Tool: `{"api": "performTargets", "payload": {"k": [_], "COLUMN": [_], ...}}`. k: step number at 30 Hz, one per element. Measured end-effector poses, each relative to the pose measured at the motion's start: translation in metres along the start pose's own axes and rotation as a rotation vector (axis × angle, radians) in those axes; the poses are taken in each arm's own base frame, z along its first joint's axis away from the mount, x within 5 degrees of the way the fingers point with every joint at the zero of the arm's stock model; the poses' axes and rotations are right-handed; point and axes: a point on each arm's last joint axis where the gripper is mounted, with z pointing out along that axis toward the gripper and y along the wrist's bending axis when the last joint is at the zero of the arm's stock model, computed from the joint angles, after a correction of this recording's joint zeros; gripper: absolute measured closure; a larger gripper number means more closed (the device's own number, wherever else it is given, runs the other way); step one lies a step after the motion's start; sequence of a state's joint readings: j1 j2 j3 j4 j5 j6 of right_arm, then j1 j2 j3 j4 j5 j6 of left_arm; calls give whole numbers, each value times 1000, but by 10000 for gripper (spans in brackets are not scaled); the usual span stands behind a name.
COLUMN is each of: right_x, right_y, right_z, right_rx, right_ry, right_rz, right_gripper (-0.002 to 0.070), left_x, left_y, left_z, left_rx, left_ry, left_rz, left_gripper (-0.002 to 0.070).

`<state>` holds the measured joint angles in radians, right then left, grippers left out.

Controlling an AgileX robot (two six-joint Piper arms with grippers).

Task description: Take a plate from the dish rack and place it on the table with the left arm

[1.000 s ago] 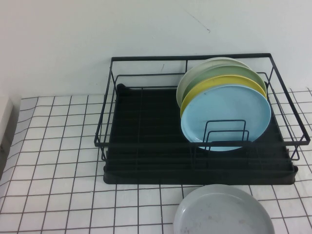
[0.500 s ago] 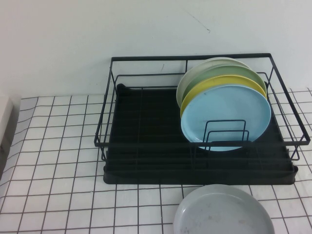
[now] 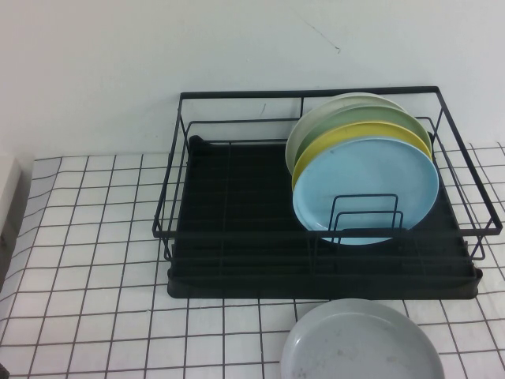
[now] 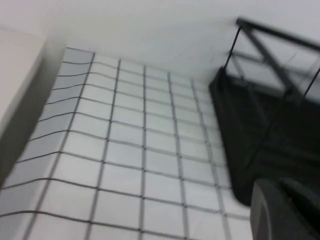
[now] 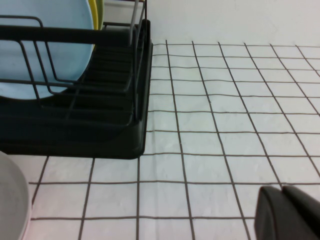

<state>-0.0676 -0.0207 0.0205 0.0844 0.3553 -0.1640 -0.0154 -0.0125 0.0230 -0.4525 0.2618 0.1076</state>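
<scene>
The light blue plate stands upright at the front of a stack in the right part of the black dish rack. It also shows in the right wrist view. Only a tip of my left arm shows in the high view, at the bottom left corner. My left gripper hangs over the white grid table, off the rack's left front corner, with its fingers together and empty. My right gripper is shut and empty, low over the table to the right of the rack.
Behind the blue plate stand a yellow plate, a green plate and a pale plate. A grey plate lies flat on the table in front of the rack. The rack's left half holds nothing. A wall rises behind.
</scene>
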Motion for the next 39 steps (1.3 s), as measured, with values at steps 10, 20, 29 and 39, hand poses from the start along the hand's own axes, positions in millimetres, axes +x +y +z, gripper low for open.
{"api": "performTargets", "payload": {"k": [10,20,29,39], "right_x": [0,0,0,0], "right_y": [0,0,0,0], "right_z": [0,0,0,0], "right_rx": [0,0,0,0], "right_ry": [0,0,0,0], "right_rz": [0,0,0,0], "right_gripper": [678,678,678,678], "left_x": [-15,-46,-117,-153], "left_y": [-4,-37,-78,-112], "left_z": [-1,2,48,139], "left_rx": [75,161,391,614], "left_ry": [-150,196,580,636], "left_rz": [-391,-263,76,261], "left_gripper": [678,678,678,678]}}
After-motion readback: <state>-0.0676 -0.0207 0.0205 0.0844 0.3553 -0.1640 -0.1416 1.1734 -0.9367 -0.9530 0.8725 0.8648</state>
